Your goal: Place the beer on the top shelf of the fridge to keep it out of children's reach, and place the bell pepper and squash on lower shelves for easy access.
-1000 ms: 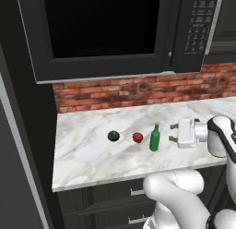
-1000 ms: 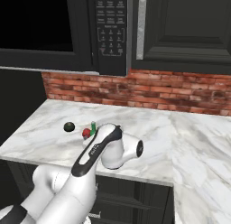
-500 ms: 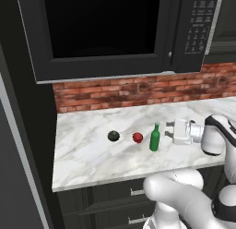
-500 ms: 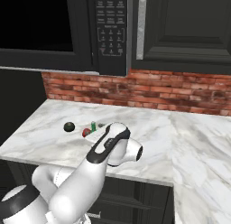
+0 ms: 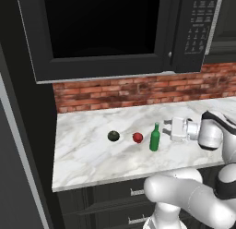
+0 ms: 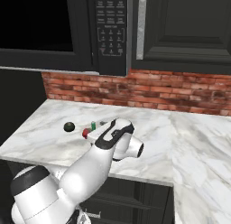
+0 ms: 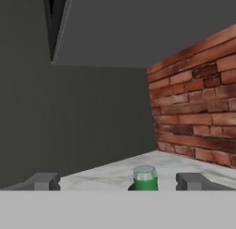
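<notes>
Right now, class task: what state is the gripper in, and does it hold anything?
Gripper: open, holding nothing; the beer stands ahead of its fingers, untouched.

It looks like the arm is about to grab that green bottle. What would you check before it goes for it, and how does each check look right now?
1. Gripper open: ok, fingers spread wide.
2. Beer upright on the counter: ok.
3. Beer between the fingertips in the hand view: ok, its cap sits between them, right of centre.
4. Bell pepper clear of the beer: ok, a gap shows.
5. Squash out of the way: ok, farther left.
6. Fridge door open: cannot tell.
</notes>
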Available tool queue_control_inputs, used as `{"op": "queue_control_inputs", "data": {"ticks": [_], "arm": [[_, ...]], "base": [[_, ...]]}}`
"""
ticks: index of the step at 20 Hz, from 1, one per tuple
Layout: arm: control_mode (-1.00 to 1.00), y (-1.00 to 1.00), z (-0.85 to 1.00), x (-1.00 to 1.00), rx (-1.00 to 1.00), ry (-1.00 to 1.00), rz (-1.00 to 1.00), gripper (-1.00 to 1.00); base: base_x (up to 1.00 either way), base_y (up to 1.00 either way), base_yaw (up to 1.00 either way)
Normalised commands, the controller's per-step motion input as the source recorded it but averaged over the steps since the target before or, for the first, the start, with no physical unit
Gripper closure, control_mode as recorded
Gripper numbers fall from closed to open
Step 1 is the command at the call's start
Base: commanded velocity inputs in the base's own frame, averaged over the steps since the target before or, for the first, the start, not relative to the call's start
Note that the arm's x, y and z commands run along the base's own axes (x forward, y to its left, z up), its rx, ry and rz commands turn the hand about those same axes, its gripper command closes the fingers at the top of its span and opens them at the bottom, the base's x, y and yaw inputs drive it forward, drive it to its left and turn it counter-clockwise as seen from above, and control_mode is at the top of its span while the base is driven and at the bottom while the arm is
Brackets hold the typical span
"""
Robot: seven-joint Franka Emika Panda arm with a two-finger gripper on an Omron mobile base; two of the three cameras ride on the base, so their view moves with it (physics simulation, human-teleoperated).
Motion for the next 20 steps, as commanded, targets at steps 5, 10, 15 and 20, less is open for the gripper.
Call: {"op": "queue_control_inputs", "data": {"ticks": [5,10,15,20], "arm": [[-1.00,0.01,-0.14,0.14,0.00,0.00,0.00,-1.00],[-1.00,0.12,-0.26,0.12,0.00,0.00,0.00,-1.00],[-1.00,0.12,-0.23,0.14,0.00,0.00,0.00,-1.00],[-1.00,0.00,-0.02,0.18,0.00,0.00,0.00,-1.00]], "base": [[0.00,0.00,0.00],[0.00,0.00,0.00],[0.00,0.00,0.00],[0.00,0.00,0.00]]}}
